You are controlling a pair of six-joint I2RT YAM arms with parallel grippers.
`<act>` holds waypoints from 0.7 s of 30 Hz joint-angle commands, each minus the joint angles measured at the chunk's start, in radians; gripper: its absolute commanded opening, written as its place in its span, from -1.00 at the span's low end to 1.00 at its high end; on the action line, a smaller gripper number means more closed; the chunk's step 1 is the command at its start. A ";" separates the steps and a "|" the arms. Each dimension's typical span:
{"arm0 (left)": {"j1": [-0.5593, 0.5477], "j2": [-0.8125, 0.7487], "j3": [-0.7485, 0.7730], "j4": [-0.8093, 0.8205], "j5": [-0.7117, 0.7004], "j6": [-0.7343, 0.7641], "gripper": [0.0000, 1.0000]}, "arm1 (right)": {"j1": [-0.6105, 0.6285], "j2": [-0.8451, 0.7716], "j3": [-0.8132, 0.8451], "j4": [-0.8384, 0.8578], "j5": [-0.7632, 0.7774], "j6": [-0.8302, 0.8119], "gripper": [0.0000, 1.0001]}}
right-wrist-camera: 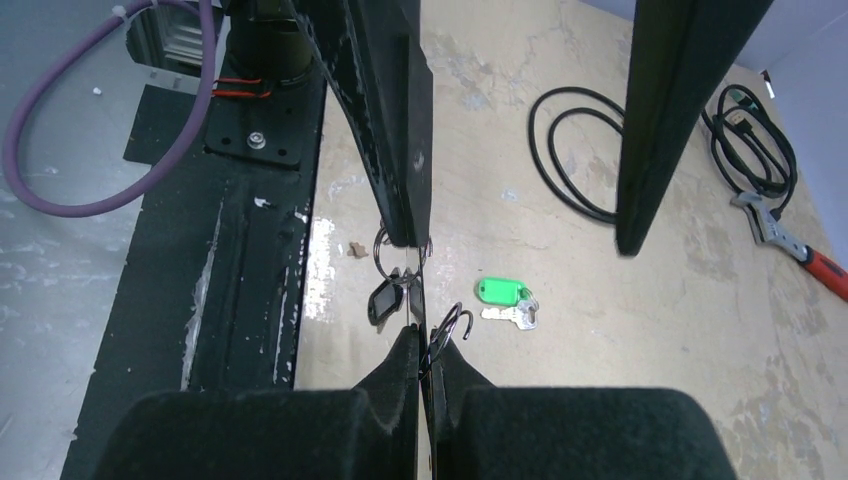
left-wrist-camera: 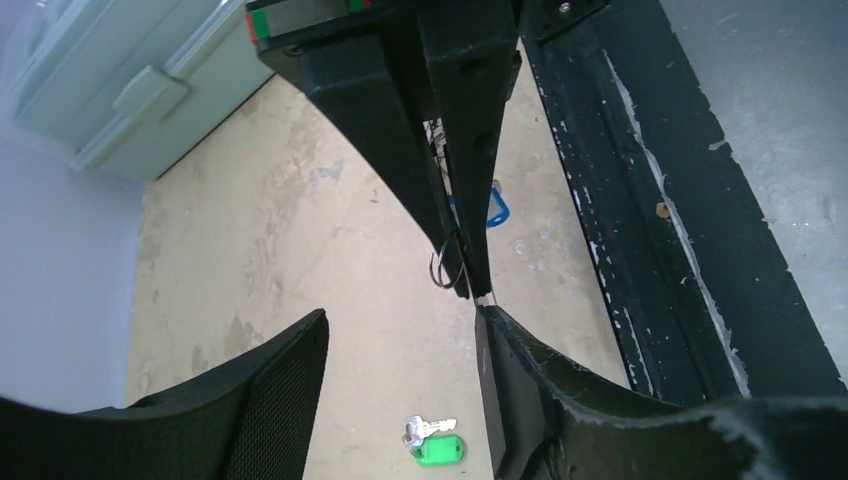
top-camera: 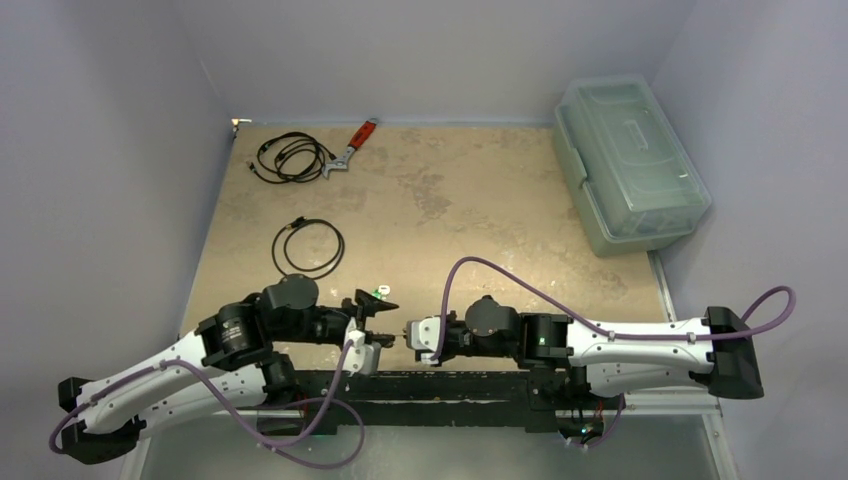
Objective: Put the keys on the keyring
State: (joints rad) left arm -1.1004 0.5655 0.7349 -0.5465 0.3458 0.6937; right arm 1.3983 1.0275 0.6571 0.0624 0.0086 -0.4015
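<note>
We judge the job part done. The right gripper (right-wrist-camera: 420, 338) is pinched closed on the keyring (left-wrist-camera: 448, 268), holding it well above the table (top-camera: 450, 200) near its front edge, between the two arms. A dark-tagged key (right-wrist-camera: 384, 299) and a blue-tagged key (left-wrist-camera: 495, 206) seem to hang from it, though we cannot tell whether they are truly threaded. The green-tagged key (right-wrist-camera: 505, 293) lies loose on the table just beside it. The left gripper (left-wrist-camera: 400, 320) stands wide and empty, one finger close to the keyring. The green-tagged key is what we see left to do.

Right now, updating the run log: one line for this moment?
right jaws shut on keyring | left jaws open | green key on table
</note>
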 commanded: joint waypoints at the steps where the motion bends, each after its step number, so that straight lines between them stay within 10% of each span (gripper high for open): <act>1: -0.003 0.038 -0.004 0.058 0.091 0.003 0.05 | 0.010 0.006 0.057 0.036 -0.006 -0.021 -1.00; 14: -0.003 0.097 -0.017 0.079 0.136 -0.018 -0.22 | 0.016 0.003 0.062 0.033 -0.001 -0.030 -1.00; 21: -0.003 0.129 -0.018 0.090 0.130 -0.032 -0.71 | 0.021 -0.004 0.060 0.036 -0.001 -0.034 -1.00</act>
State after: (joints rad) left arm -1.1004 0.6842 0.7216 -0.4980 0.4480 0.6804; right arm 1.4082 1.0447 0.6636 0.0593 0.0090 -0.4183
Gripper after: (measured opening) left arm 0.226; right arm 0.024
